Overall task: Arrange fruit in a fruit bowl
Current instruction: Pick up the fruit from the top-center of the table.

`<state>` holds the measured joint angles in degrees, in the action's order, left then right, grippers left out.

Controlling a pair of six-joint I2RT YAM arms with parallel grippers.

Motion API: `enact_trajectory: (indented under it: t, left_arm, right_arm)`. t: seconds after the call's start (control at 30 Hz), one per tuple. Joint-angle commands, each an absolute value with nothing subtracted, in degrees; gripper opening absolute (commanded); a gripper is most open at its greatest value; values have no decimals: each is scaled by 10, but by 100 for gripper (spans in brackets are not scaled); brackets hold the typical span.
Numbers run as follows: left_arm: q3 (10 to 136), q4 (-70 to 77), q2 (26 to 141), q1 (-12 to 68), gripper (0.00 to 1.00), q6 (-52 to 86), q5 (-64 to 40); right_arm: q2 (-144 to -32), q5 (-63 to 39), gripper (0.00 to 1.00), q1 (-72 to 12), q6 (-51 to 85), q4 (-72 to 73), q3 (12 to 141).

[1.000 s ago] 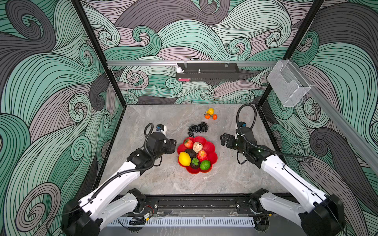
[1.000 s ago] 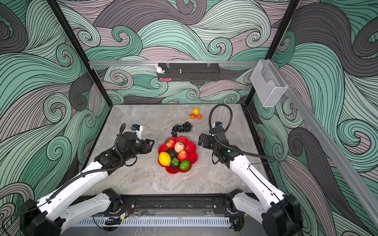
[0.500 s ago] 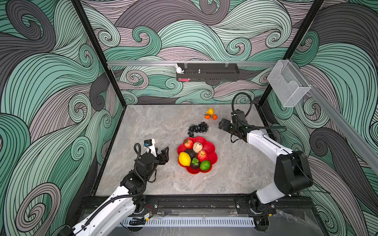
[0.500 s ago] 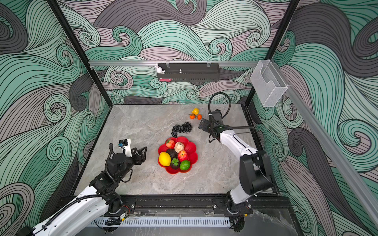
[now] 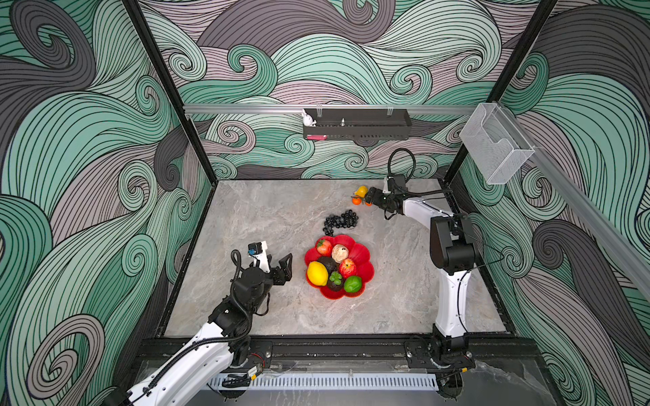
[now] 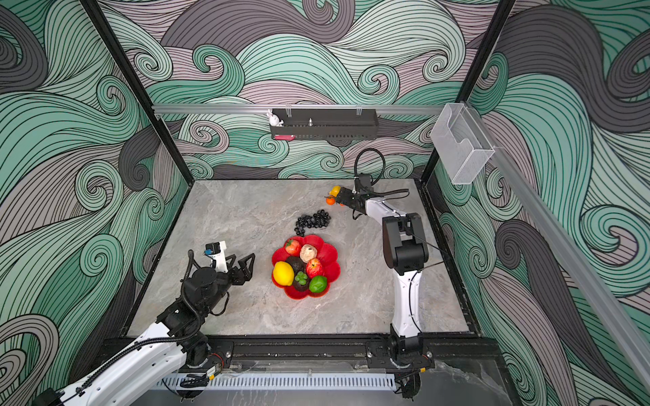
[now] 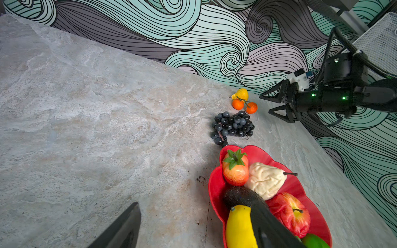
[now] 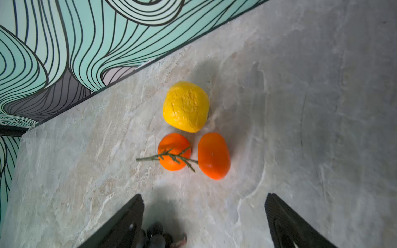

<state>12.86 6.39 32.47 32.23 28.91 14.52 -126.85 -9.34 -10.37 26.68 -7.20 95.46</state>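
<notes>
Fruit bowl (image 5: 366, 271): 1
Lemons (image 5: 317, 273): 2
Tangerines (image 8: 174, 151): 2
Red apple (image 5: 347, 268): 1
Leafy-topped red fruit: 1, kind hard to tell
Pear (image 5: 339, 253): 1
Avocado (image 5: 327, 263): 1
Mangosteen (image 5: 335, 281): 1
Lime (image 5: 352, 284): 1
Grape bunch (image 5: 340, 222): 1
Fruit pieces in all: 11

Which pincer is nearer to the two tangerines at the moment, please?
Right. The right pincer is open just beside the tangerines; the left pincer is well away, beside the fruit bowl.

Bright, even light; soft shadows; right wrist view blurred (slightly).
</notes>
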Motion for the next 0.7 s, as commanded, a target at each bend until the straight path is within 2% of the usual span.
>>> enact_trajectory:
  t: [0.0, 0.67]
  left_arm:
    - [134, 89, 333, 319, 83, 282, 142]
    - [141, 98, 353, 318, 83, 278, 127]
  right_arm:
    - [-1301, -112, 88, -87, 235, -97, 1015]
    - [-1508, -231, 82, -71, 233, -197, 1312]
